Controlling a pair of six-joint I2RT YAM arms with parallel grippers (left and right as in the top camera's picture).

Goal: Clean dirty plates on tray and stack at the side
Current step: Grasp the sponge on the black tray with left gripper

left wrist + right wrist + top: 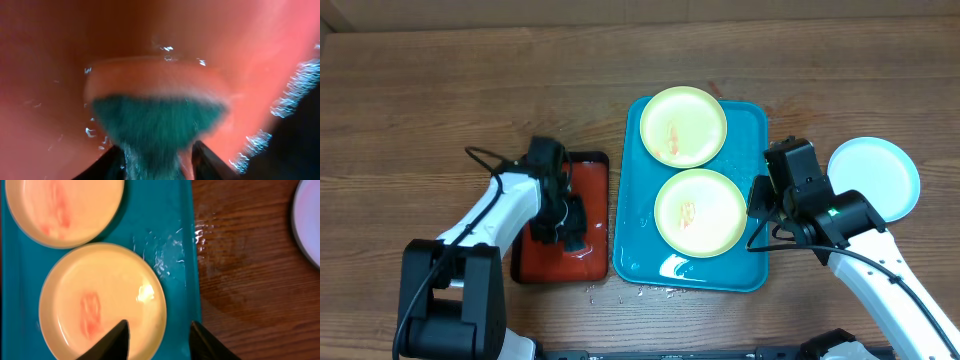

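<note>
Left tool [157,159] closes on a green sponge [155,120] against the red tray [50,50]; right tool [159,329] gapes empty above a yellow plate [95,295].

sponge [157,107]: green face, orange back, blurred; seen at centre.
left gripper [157,162]: dark fingers seen at 6 o'clock, closing on sponge.
red tray [55,45]: wet glints noted.
black rim [300,140]: observed at 4 o'clock.
</note>
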